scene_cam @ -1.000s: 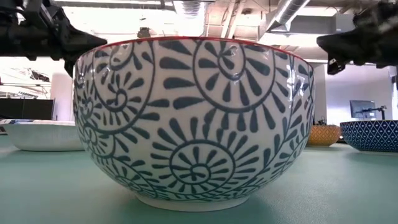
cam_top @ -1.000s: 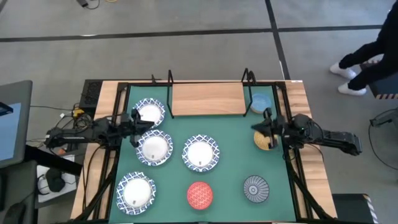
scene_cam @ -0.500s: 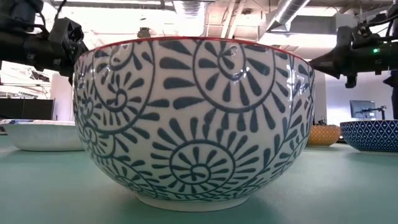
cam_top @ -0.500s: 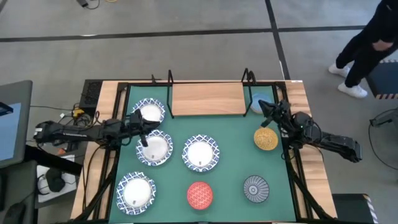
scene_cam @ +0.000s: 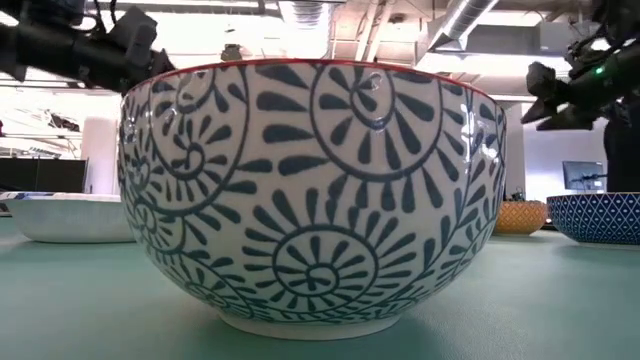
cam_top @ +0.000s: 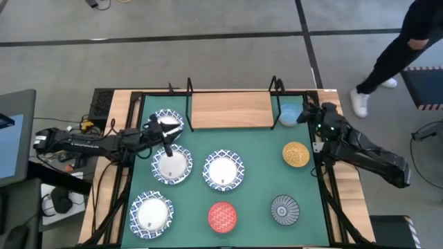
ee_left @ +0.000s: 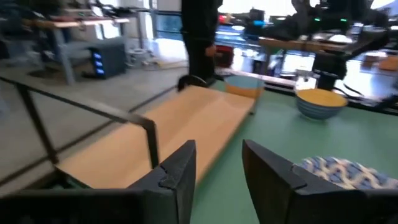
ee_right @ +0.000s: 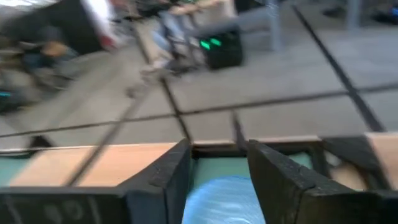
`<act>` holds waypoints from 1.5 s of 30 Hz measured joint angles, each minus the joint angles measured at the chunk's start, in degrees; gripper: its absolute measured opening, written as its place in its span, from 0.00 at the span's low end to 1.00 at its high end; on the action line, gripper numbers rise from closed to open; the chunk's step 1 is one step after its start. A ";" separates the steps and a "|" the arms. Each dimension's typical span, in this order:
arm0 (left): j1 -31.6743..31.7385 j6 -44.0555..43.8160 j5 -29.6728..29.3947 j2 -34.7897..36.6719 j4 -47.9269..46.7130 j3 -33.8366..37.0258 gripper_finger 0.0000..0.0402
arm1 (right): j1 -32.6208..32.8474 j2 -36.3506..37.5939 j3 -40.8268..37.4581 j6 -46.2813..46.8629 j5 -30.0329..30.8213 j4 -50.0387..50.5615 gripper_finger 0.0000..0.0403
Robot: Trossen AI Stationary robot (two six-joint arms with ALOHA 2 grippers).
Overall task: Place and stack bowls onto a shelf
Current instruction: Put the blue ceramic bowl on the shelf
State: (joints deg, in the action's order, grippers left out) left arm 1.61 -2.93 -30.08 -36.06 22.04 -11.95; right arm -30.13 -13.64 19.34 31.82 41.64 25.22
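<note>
From where I stand nothing has gone up yet: the shelf [cam_top: 230, 109], a pale wooden board in a thin black wire frame at the upper middle of the high view, lies bare, and every bowl sits empty on the green mat [cam_top: 257, 181] that covers the table.

The left end effector [cam_top: 166, 131] hovers at the left of the frame between two white blue-rimmed bowls, the upper-left bowl [cam_top: 166, 124] and the second white bowl [cam_top: 172, 166] just below it. Its wrist view shows the two dark fingers [ee_left: 177, 176] parted with nothing between them, so it is released, presumably lining up for one of those two.

The right end effector [cam_top: 313, 114] sits at the upper right, just beside the light blue bowl [cam_top: 291, 115] that lies off the shelf's right end. Its fingers [ee_right: 171, 171] are spread with the blue bowl showing in the gap beyond, unheld; I'd judge that bowl is its target, being nearest the shelf.

Lower down rest a third white bowl [cam_top: 223, 171], a fourth white bowl [cam_top: 152, 214], the red bowl [cam_top: 222, 216], the grey striped bowl [cam_top: 284, 209] and the yellow-orange bowl [cam_top: 295, 154], all well apart and unstacked
</note>
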 joint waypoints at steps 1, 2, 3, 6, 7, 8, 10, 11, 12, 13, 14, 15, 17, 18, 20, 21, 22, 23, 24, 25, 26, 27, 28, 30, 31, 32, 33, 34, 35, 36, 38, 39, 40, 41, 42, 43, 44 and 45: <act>0.08 0.47 -0.68 -0.74 -0.07 -0.81 0.30 | -1.10 -2.00 0.34 1.39 -0.04 1.20 0.48; 0.24 1.01 -0.76 -1.44 -0.02 -1.65 0.30 | -2.31 -4.27 0.61 2.48 -0.17 1.90 0.48; 0.52 1.65 -0.73 -2.08 0.01 -2.41 0.30 | -3.52 -6.63 0.76 3.56 -0.75 2.04 0.48; 1.41 2.77 -0.36 -3.92 -0.05 -3.87 0.29 | -7.39 -13.74 0.85 6.54 -3.75 2.26 0.48; 1.77 2.92 -0.33 -4.47 -0.07 -4.19 0.29 | -8.84 -16.00 0.85 7.20 -4.69 2.23 0.48; 2.09 2.88 -0.35 -4.99 -0.18 -4.44 0.29 | -10.29 -18.13 0.83 7.69 -5.71 2.22 0.48; 2.57 2.50 -0.37 -5.91 -0.41 -4.75 0.29 | -13.24 -22.07 0.83 8.79 -7.93 2.21 0.48; 2.69 2.19 -0.36 -6.34 -0.41 -4.80 0.29 | -14.78 -24.05 0.83 8.96 -9.07 2.07 0.48; 2.70 1.80 -0.37 -6.68 -0.53 -4.80 0.29 | -16.26 -25.80 0.83 8.88 -9.94 1.88 0.48; 2.69 1.64 -0.32 -7.03 -0.67 -4.80 0.29 | -17.65 -27.40 0.83 8.88 -10.87 1.82 0.48; 2.69 1.59 -0.33 -7.35 -0.82 -4.80 0.29 | -18.99 -28.82 0.83 8.88 -11.89 1.68 0.48; 2.69 1.59 -0.32 -7.61 -0.94 -4.80 0.29 | -20.25 -30.09 0.83 8.87 -13.16 1.27 0.48; 2.69 1.66 -0.31 -8.06 -1.10 -4.80 0.29 | -22.46 -32.27 0.84 8.88 -15.65 0.68 0.48; 2.69 1.75 -0.31 -8.16 -1.17 -4.80 0.29 | -23.36 -33.10 0.84 8.84 -16.79 0.48 0.48; 2.69 1.90 -0.33 -8.21 -1.21 -4.80 0.29 | -24.59 -34.31 0.84 8.52 -18.36 -0.71 0.48; 2.69 2.37 -0.33 -8.21 -1.20 -4.80 0.29 | -24.92 -34.60 0.83 8.35 -18.79 -1.25 0.48; 2.69 2.82 -0.33 -8.21 -1.20 -4.80 0.29 | -25.09 -34.81 0.85 8.10 -19.08 -1.78 0.48; 2.69 3.06 -0.33 -8.21 -1.20 -4.80 0.29 | -25.11 -34.85 0.83 7.63 -19.14 -2.35 0.48; 2.69 3.12 -0.33 -8.21 -1.20 -4.80 0.29 | -25.09 -34.79 0.84 7.18 -19.29 -2.95 0.48; 2.69 3.12 -0.33 -8.21 -1.18 -4.80 0.29 | -25.08 -34.71 0.84 6.88 -19.36 -3.48 0.48; 2.69 3.14 -0.35 -8.21 -1.18 -4.80 0.29 | -25.07 -34.70 0.84 6.76 -19.41 -4.07 0.48; 2.69 3.14 -0.33 -8.21 -1.19 -4.80 0.29 | -25.06 -34.72 0.85 6.68 -19.43 -4.56 0.48; 2.69 3.14 -0.33 -8.21 -1.19 -4.80 0.29 | -25.07 -34.73 0.85 6.44 -19.42 -4.77 0.48; 2.69 3.11 -0.44 -8.21 -1.19 -4.80 0.29 | -25.12 -34.97 0.85 5.57 -19.42 -4.86 0.48; 2.69 3.13 -0.66 -8.21 -1.19 -4.80 0.29 | -25.18 -35.28 0.85 5.28 -19.42 -4.63 0.48; 2.69 3.27 -0.71 -8.21 -1.18 -4.80 0.29 | -25.24 -35.78 0.85 5.21 -19.42 -4.29 0.48; 2.69 3.34 -0.82 -8.21 -1.18 -4.80 0.29 | -25.27 -36.42 0.85 5.21 -19.42 -4.09 0.48; 2.69 3.34 -0.95 -8.21 -1.18 -4.80 0.29 | -25.27 -37.09 0.85 5.21 -19.42 -3.98 0.48; 2.69 3.34 -1.26 -8.21 -1.18 -4.80 0.29 | -25.27 -37.77 0.85 5.21 -19.42 -3.94 0.48; 2.69 3.34 -1.32 -8.21 -1.18 -4.80 0.29 | -25.27 -38.63 0.85 5.21 -19.48 -3.94 0.48; 2.69 3.25 -1.32 -8.21 -1.22 -4.80 0.29 | -25.27 -40.24 0.85 5.21 -20.42 -3.98 0.48; 2.69 3.05 -1.32 -8.21 -1.37 -4.80 0.29 | -25.27 -41.18 0.85 5.21 -20.97 -4.20 0.48; 2.69 2.83 -1.32 -8.21 -1.56 -4.80 0.29 | -25.27 -42.06 0.85 5.15 -21.57 -4.63 0.48; 2.69 2.83 -1.34 -8.21 -1.81 -4.80 0.29 | -25.27 -42.85 0.85 5.11 -22.32 -4.81 0.48; 2.69 2.83 -1.32 -8.21 -2.01 -4.80 0.29 | -25.25 -43.63 0.85 5.08 -22.56 -4.84 0.47; 2.69 2.76 -1.32 -8.21 -2.10 -4.80 0.29 | -25.25 -44.35 0.85 5.10 -22.69 -4.94 0.47; 2.69 2.75 -1.34 -8.21 -2.08 -4.80 0.29 | -25.25 -45.06 0.87 5.07 -22.72 -4.95 0.46; 2.69 2.75 -1.34 -8.21 -2.06 -4.80 0.29 | -25.25 -45.75 0.87 5.00 -22.85 -4.88 0.45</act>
State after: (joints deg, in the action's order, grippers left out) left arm 4.29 -0.19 -31.42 -44.27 19.99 -16.75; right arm -55.37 -59.39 20.21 36.83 18.80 20.35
